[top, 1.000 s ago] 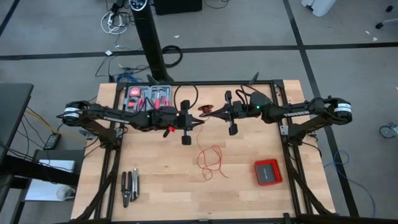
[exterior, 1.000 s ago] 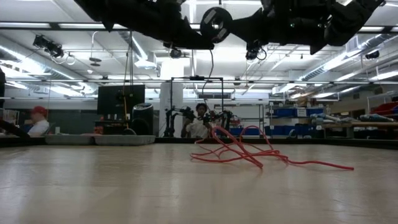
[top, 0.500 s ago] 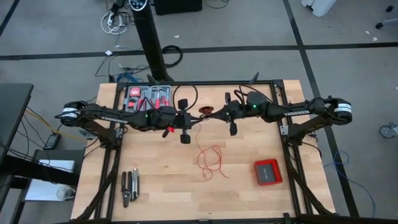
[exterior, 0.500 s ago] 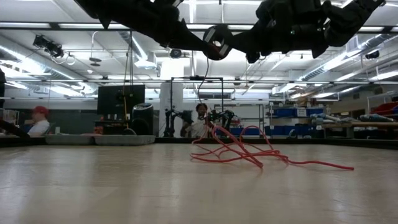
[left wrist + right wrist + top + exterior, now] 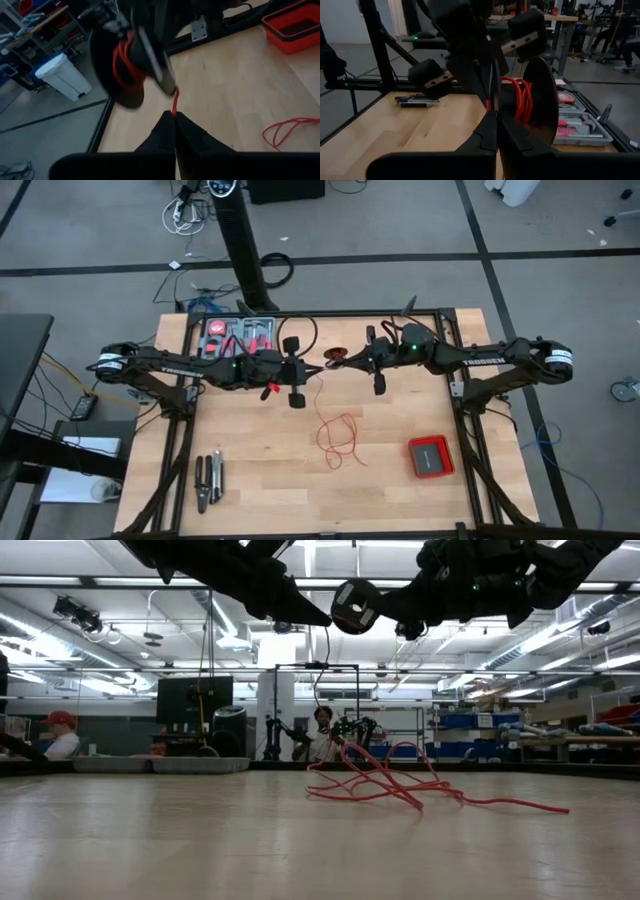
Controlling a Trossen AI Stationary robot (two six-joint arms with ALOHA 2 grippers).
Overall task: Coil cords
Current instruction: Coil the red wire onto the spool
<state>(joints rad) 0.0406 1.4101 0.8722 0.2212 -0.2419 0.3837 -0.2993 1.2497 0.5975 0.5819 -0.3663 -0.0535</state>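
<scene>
Right pincer (image 5: 352, 361), clamped on the black spool (image 5: 354, 606), holds it aloft near the bench's far edge for winding. Left pincer (image 5: 174, 114) pinches the red wire (image 5: 340, 437), likely to feed it taut.

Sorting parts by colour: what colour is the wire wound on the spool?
Red wire on a black spool; clearest in the right wrist view.

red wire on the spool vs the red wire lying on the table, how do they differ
The red wire on the spool is wound in tight turns around the black spool; the wire on the table lies in loose, squiggly loops.

The wound part is held up in the air between the two arms; the loose part rests flat on the wooden table.

Both are the same thin red wire, and a strand hangs down between them.
</scene>
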